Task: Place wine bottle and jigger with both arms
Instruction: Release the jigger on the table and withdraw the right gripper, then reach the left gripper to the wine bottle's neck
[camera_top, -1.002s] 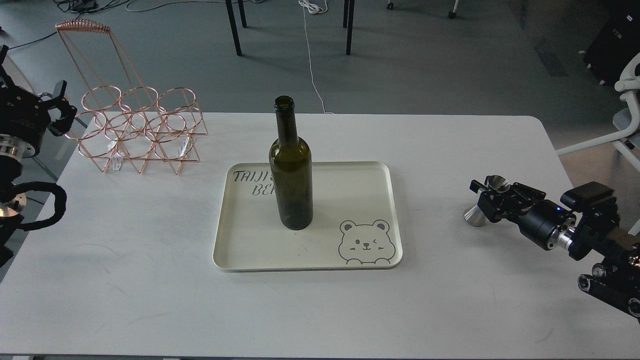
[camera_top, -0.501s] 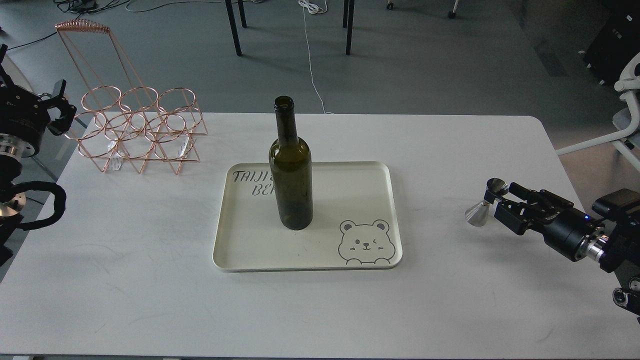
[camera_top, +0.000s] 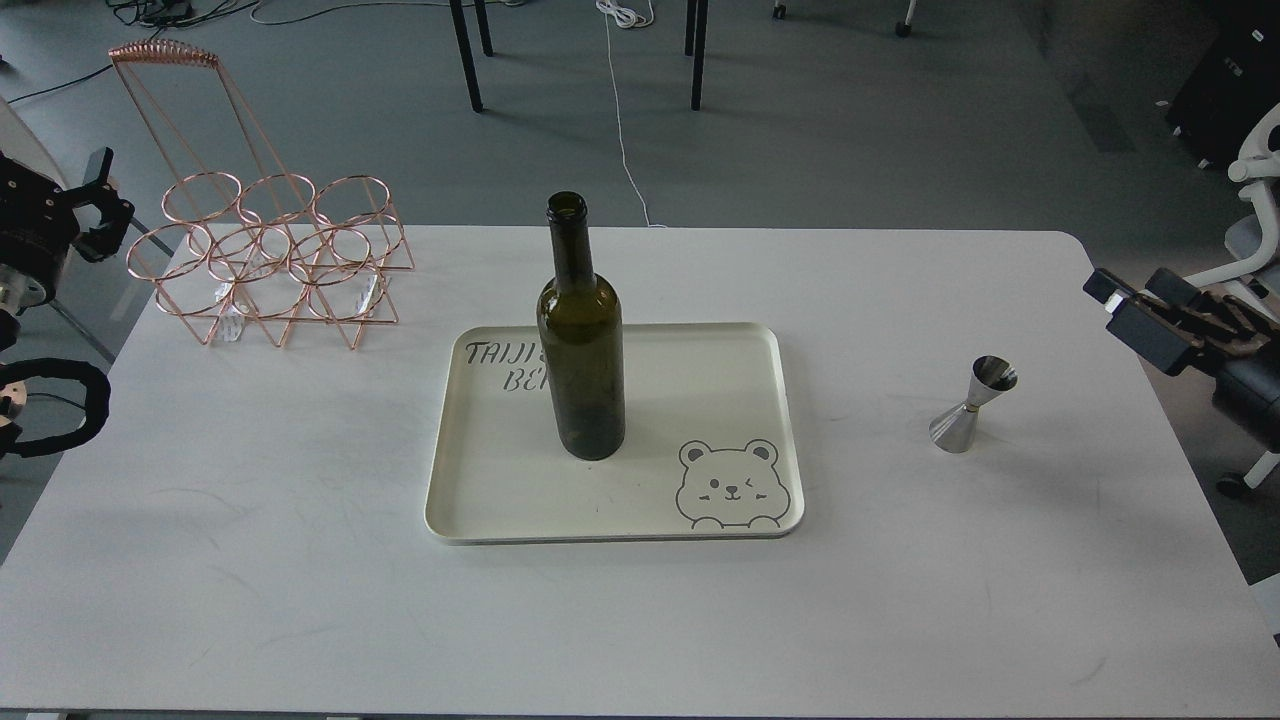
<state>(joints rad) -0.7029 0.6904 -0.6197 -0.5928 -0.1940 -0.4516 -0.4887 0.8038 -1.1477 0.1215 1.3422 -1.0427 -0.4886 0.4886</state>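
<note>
While the dark green wine bottle (camera_top: 582, 345) stood upright on the cream serving tray (camera_top: 700, 400), its base planted left of the tray's middle and partly covering the printed lettering, both arms sat far out at the edges of the white table (camera_top: 300, 560). A cartoon bear was printed in the tray's near right corner, clear of the bottle. To the right of the tray, well apart from it, the steel jigger (camera_top: 972, 404) stood on its wider cone on the bare tabletop, tilted slightly, with its smaller cup facing up. The right gripper (camera_top: 1128, 299) hung beyond the table's right edge, above and to the right of the jigger and well apart from it; its two fingers were spread with nothing between them, so the jigger lay free, outside the jaws. At the far left, the left gripper (camera_top: 100, 205) was off the table's left edge, just beside the copper wire wine rack (camera_top: 270, 260) but not touching it; its fingers looked parted around empty space, and the bottle was well away from them, across the table. The rack stood at the table's far left corner, its tall handle rising behind the rings.
</note>
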